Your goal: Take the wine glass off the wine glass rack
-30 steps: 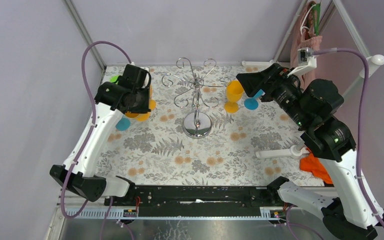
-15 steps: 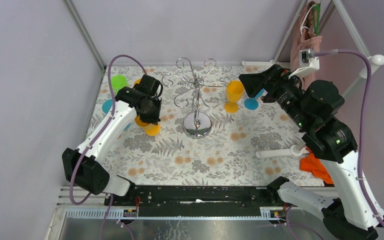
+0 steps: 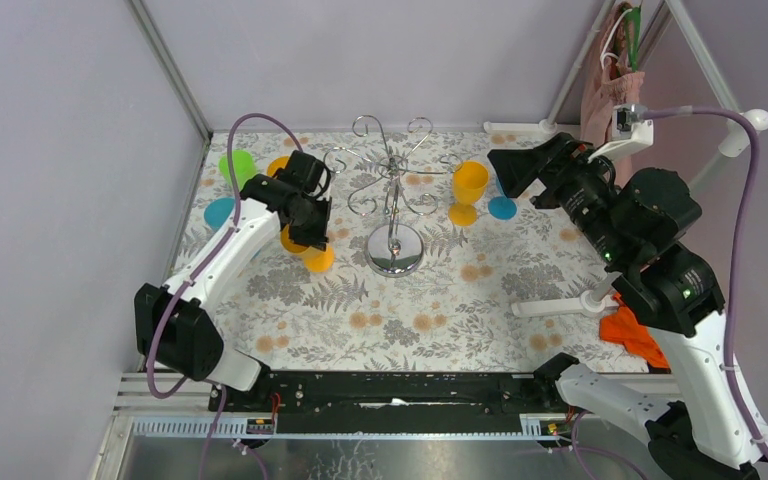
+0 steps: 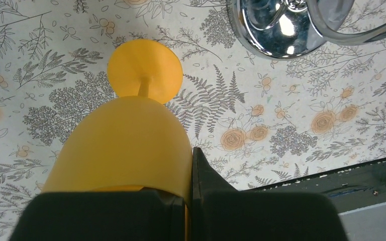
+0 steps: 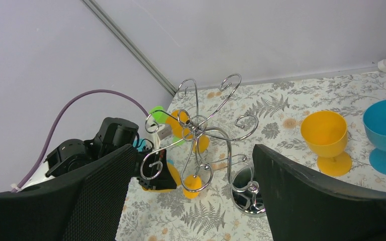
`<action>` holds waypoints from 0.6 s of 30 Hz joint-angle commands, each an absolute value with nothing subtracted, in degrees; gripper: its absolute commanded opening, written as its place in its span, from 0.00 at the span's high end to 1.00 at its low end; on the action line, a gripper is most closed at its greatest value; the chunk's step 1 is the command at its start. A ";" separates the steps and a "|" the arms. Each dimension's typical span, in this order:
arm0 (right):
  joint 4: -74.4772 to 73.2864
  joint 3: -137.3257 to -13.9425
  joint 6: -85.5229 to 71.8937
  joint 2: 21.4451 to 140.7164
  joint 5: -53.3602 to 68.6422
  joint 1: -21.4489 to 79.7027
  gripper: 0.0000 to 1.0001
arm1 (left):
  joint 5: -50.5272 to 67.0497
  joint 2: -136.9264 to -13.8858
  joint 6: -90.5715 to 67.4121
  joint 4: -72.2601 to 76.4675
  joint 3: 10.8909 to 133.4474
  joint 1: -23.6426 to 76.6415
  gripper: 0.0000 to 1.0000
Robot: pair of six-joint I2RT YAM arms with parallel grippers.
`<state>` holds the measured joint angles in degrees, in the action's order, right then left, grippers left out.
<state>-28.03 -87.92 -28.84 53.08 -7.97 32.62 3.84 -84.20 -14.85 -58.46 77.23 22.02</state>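
The silver wire wine glass rack [image 3: 391, 190] stands mid-table on its round shiny base [image 4: 274, 25]; its scroll arms [image 5: 201, 125] show in the right wrist view. My left gripper [image 3: 302, 222] is shut on the rim of an orange wine glass [image 4: 130, 145], which hangs tilted just left of the rack, its foot [image 3: 316, 258] pointing toward the near side. In the left wrist view the left gripper [image 4: 191, 170] pinches the bowl wall. My right gripper [image 3: 516, 168] hovers open at the rack's right, and the right gripper [image 5: 196, 196] has nothing between its fingers.
A second orange glass [image 3: 468, 186] and a blue glass [image 3: 503, 205] stand upright right of the rack. At the back left are a green glass [image 3: 237, 165], another orange one [image 3: 278, 164] and a blue one [image 3: 219, 212]. An orange cloth [image 3: 635, 335] and a white bar [image 3: 560, 305] lie at the right.
The left arm has carried the orange wine glass rightward and nearer, up beside the rack's base. The right gripper has drawn back slightly to the right and opened a little wider.
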 commanded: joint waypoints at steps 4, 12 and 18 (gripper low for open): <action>-26.56 -89.54 -27.68 54.20 -8.74 32.54 0.05 | 2.22 -84.48 -14.74 -57.39 76.08 21.21 1.00; -26.42 -89.49 -27.47 54.40 -9.01 32.53 0.05 | 0.18 -87.33 -15.47 -58.18 75.50 20.96 1.00; -26.37 -89.16 -27.25 54.42 -9.20 32.51 0.04 | 0.58 -86.91 -15.71 -57.85 74.19 20.96 1.00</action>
